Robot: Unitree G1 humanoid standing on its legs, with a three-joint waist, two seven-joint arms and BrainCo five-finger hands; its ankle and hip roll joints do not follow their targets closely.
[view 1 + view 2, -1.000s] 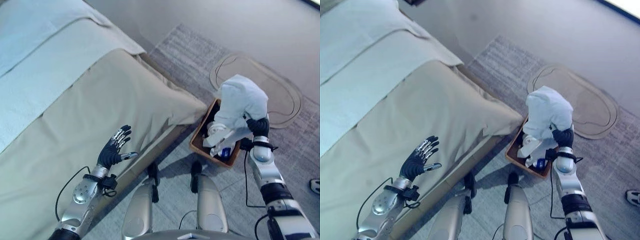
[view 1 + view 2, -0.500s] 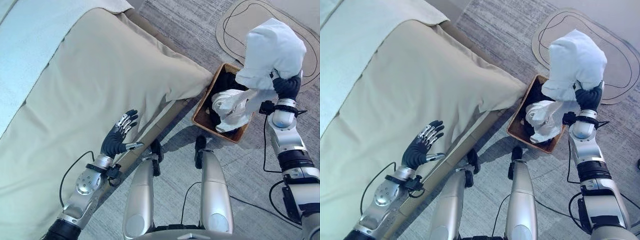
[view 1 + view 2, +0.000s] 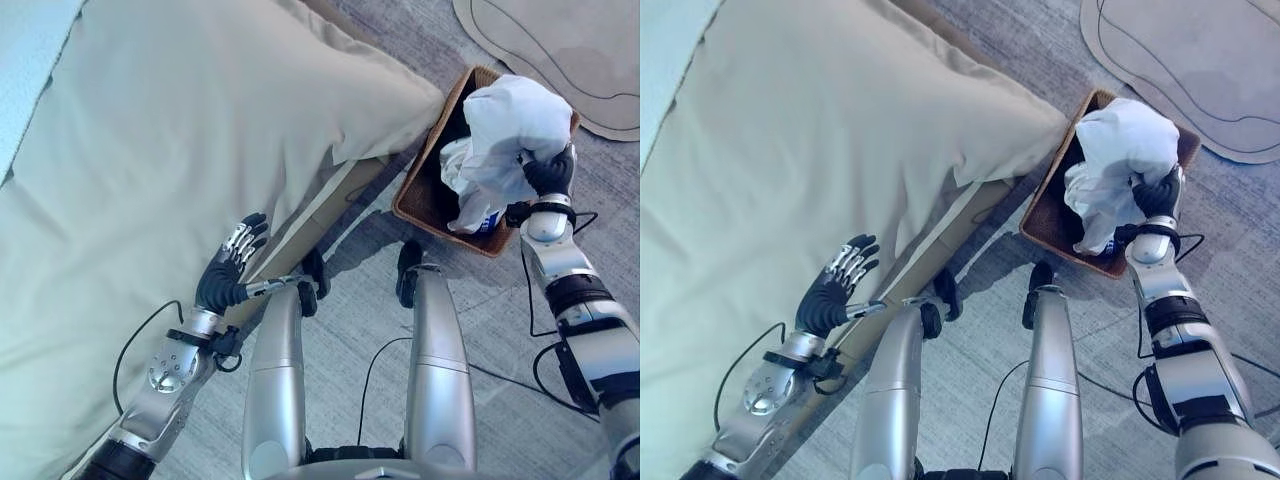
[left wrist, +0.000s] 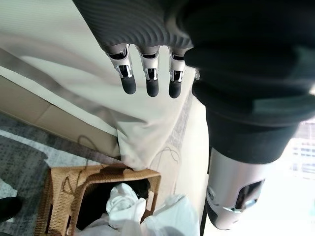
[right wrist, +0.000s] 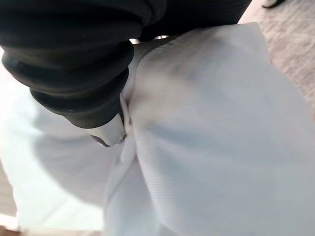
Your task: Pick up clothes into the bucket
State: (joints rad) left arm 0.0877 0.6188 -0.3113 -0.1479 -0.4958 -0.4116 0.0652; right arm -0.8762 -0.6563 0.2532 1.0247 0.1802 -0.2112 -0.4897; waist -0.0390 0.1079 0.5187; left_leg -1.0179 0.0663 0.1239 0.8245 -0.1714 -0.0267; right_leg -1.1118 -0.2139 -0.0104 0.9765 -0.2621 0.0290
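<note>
Beige bedspread (image 3: 150, 150) across the bed, filling the view from 9 to 12 o'clock, one corner drooping off the edge toward the floor. Near 8 o'clock, left hand (image 3: 225, 280) idle beside the bed edge, fingers (image 4: 149, 78) straight and spread, grasping nothing. Further right, grey carpet (image 3: 350, 300), then at 2 o'clock the wicker basket (image 3: 420, 205) standing on it just beside the bed corner, already holding a pale garment and something dark. Right hand (image 3: 548, 175) at the basket's far right rim, clenched on a bundle of white cloth (image 3: 510, 115); folds bunched tight against the wrist cover in the right wrist view. Compared with a second ago, bundle carried much lower: then held high above the basket, now sunk over the opening with its hanging end down among the clothes inside. Camera also tipped down meanwhile, so part of that shift belongs to the view. Likely meaning: drop nearly done, only the release and withdrawal left. Pale rug (image 3: 570, 50) at 1 o'clock beyond.
</note>
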